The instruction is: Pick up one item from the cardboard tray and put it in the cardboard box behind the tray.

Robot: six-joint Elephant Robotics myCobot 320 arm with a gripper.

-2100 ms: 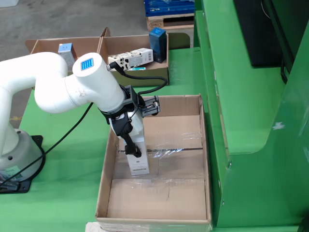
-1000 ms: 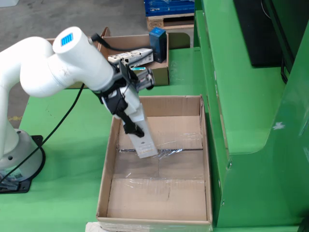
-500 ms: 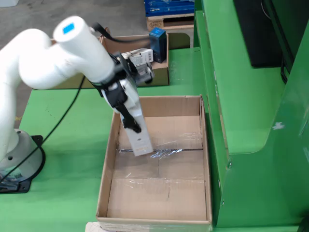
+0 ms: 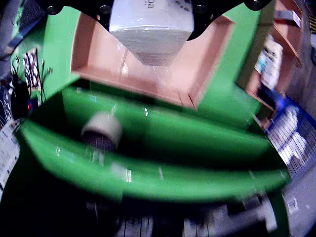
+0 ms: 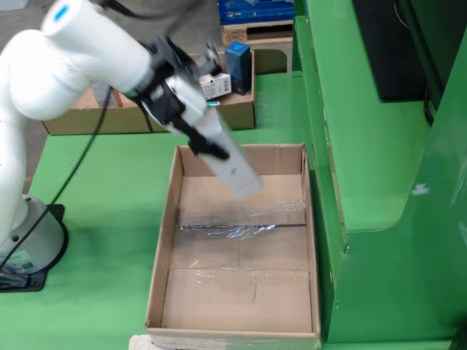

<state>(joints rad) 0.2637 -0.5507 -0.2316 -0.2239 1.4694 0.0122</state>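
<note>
I see the black fingers [image 5: 208, 146] clamped on a smooth white rectangular carton [image 5: 232, 162], tilted over the open corrugated cardboard box [image 5: 314, 240] (glossy tape across its floor), frame centre, on the green desk [image 5: 109, 197].

arm [image 5: 80, 55]: over table | tool [image 5: 195, 135]: clamped on white pack [image 5: 232, 162] | above cardboard box [image 5: 157, 281], tilted

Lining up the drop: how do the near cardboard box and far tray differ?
Near box is empty, only clear tape on its floor; far tray holds a blue carton and a white carton. Near box shows whole; the arm hides part of far tray. Both are open brown cardboard. The end effector holds a pale pack above the near box.
</note>
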